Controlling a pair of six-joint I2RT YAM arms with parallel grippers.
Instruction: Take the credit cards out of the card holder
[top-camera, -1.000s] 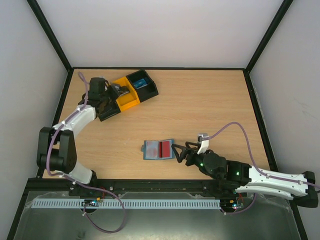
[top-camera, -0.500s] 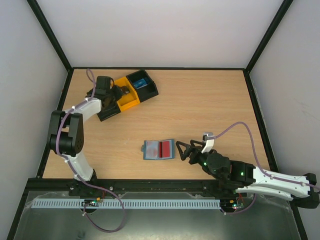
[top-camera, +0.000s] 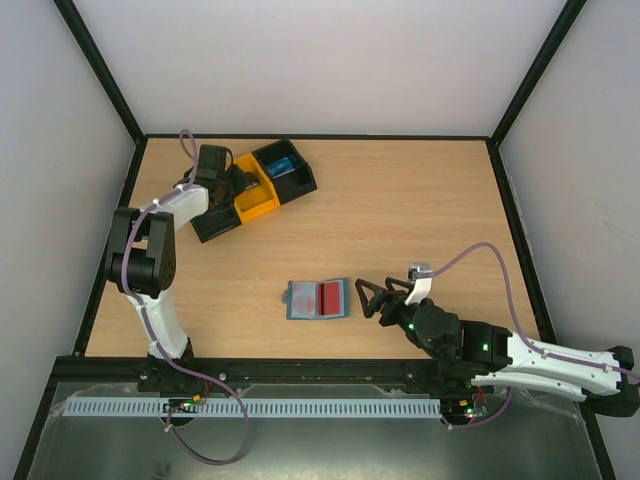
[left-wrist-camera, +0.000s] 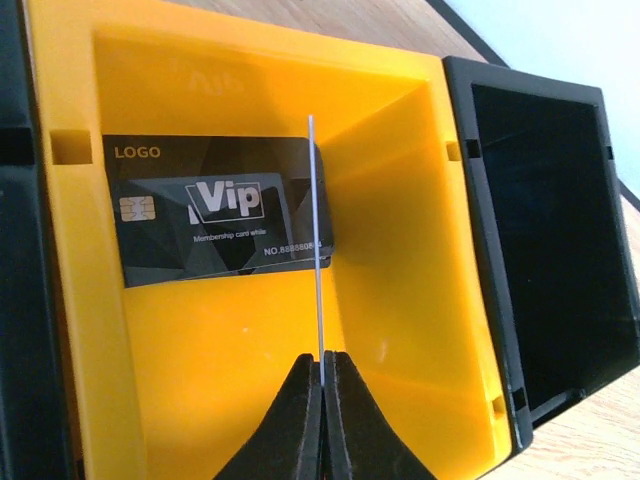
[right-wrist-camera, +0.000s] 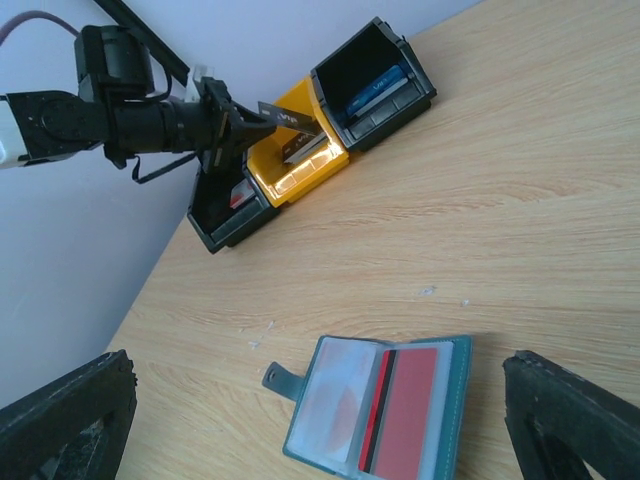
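The blue-grey card holder (top-camera: 303, 300) lies open near the table's front middle, with a bright red card (top-camera: 331, 296) in its right pocket. The right wrist view shows the holder (right-wrist-camera: 340, 405) and the red card (right-wrist-camera: 408, 408); the left pocket looks clear. My right gripper (top-camera: 362, 298) is open and empty just right of the holder, well above the table. My left gripper (left-wrist-camera: 323, 365) is shut on a thin card (left-wrist-camera: 317, 250) seen edge-on over the tray's yellow compartment (left-wrist-camera: 400, 300). A black Vip card (left-wrist-camera: 215, 210) lies inside it.
The black-and-orange three-compartment tray (top-camera: 268, 207) stands at the back left. A blue card (top-camera: 281, 166) lies in its right black compartment, and something red (right-wrist-camera: 238, 200) in its left one. Black frame rails edge the table.
My left gripper has moved a little right and back with its card, over the yellow compartment. My right gripper has drawn back slightly from the holder's right edge.
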